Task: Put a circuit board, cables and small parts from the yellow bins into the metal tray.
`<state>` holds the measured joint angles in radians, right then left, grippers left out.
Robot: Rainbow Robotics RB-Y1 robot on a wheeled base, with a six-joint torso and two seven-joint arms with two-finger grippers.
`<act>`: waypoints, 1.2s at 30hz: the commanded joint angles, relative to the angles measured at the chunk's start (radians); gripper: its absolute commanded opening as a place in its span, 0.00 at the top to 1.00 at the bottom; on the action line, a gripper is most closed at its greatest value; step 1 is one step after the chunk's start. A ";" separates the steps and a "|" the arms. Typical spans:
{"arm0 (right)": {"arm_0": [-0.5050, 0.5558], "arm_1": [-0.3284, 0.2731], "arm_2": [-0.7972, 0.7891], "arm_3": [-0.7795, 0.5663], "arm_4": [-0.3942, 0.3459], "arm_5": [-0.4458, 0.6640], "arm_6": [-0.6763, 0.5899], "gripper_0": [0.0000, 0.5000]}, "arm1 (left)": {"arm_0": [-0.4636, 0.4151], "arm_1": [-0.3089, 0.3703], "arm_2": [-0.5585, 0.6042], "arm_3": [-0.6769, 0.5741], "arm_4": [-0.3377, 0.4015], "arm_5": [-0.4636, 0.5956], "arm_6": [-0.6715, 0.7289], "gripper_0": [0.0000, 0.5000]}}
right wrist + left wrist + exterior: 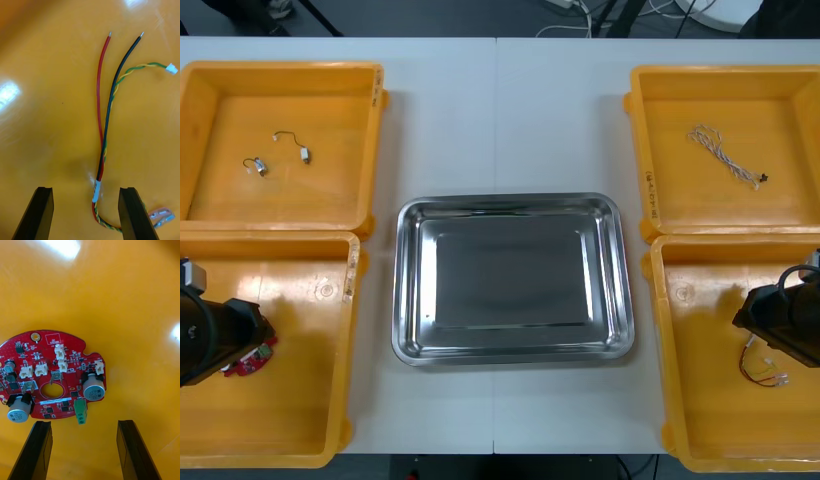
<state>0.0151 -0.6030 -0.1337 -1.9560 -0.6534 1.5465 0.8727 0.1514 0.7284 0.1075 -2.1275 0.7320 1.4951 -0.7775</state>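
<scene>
Looking steeply down in the front view, the metal tray (510,205) is seen bare and shiny at the table's middle, between the yellow bins (300,300). The left gripper (242,335) is held over the near left bin, with the red circuit board (248,362) showing just under its edge. The right gripper (765,315) is held over the near right bin, just beside the red and yellow cable (762,372). Small metal parts (256,166) are seen in the far left bin and a twisted cable (725,155) in the far right one. In the right wrist view the fingers (39,213) are spread wide and nothing is gripped. The cable's white-banded stretch is laid between them on the bin floor, nearer one finger, and its loose ends are fanned out beyond the tips. In the left wrist view the fingers (35,450) are likewise spread wide. The board is laid flat just beyond the tips, offset towards one finger, its green connector (80,416) nearest the gap
</scene>
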 commanded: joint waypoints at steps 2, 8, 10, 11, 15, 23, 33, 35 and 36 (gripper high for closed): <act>0.014 0.019 -0.017 0.005 0.011 -0.008 -0.032 0.00 | 0.030 -0.010 -0.022 -0.023 -0.022 -0.010 0.086 0.00; 0.028 0.034 -0.017 0.005 0.011 -0.006 -0.047 0.00 | 0.030 -0.010 -0.035 -0.009 -0.040 -0.019 0.086 0.00; 0.029 0.042 -0.017 0.005 0.012 -0.006 -0.049 0.00 | 0.030 -0.010 -0.037 -0.005 -0.045 -0.024 0.083 0.00; 0.031 0.045 -0.015 0.005 0.014 -0.006 -0.049 0.00 | 0.030 -0.010 -0.040 0.000 -0.046 -0.029 0.083 0.00; 0.040 0.049 -0.017 0.005 0.017 -0.008 -0.052 0.00 | 0.030 -0.010 -0.046 0.009 -0.054 -0.042 0.081 0.00; 0.062 0.049 -0.004 0.005 0.020 -0.032 -0.050 0.00 | 0.026 -0.010 -0.071 0.046 -0.065 -0.093 0.078 0.00; 0.071 0.052 0.009 0.005 0.031 -0.049 -0.057 0.00 | 0.025 -0.010 -0.084 0.049 -0.063 -0.096 0.081 0.00; 0.072 0.055 0.011 0.005 0.034 -0.049 -0.057 0.00 | 0.025 -0.010 -0.088 0.049 -0.066 -0.096 0.083 0.00; 0.072 0.057 0.013 0.006 0.037 -0.051 -0.058 0.00 | 0.026 -0.010 -0.089 0.049 -0.068 -0.096 0.083 0.00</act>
<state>0.0667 -0.5608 -0.1329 -1.9419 -0.6317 1.5063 0.8714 0.1566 0.7284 0.0341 -2.0717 0.6776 1.4101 -0.7774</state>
